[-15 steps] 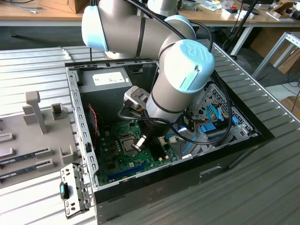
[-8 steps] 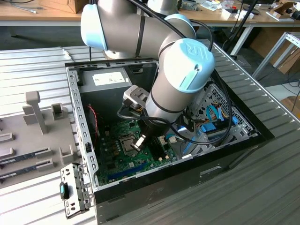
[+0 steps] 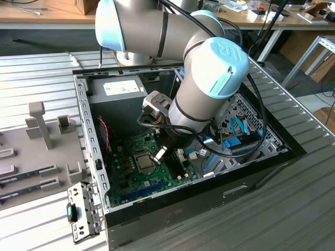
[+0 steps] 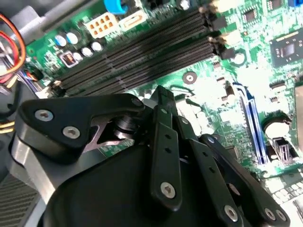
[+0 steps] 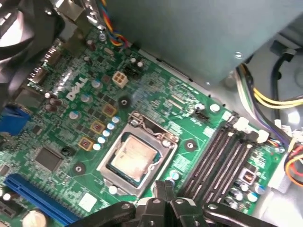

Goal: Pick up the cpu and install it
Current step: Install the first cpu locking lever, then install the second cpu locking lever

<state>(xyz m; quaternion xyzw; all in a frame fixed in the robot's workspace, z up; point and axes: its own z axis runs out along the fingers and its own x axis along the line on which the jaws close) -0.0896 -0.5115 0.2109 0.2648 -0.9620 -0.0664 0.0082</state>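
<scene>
One cpu [image 5: 132, 157] sits in the one socket [image 5: 138, 158], four empty memory slots [image 5: 222, 163] beside; gripper [image 5: 163, 189] hovers just above, fingers pinched together, holding nothing.

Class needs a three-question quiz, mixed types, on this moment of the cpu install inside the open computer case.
1. True or false: the cpu lies inside the metal-framed socket.
2. The gripper is nearest to: A) the socket, B) the power supply, C) the tray outside the case.
3. Fill in: beside the socket run four dark, empty ____ slots.

Key: 1 true; 2 A; 3 memory.
</scene>
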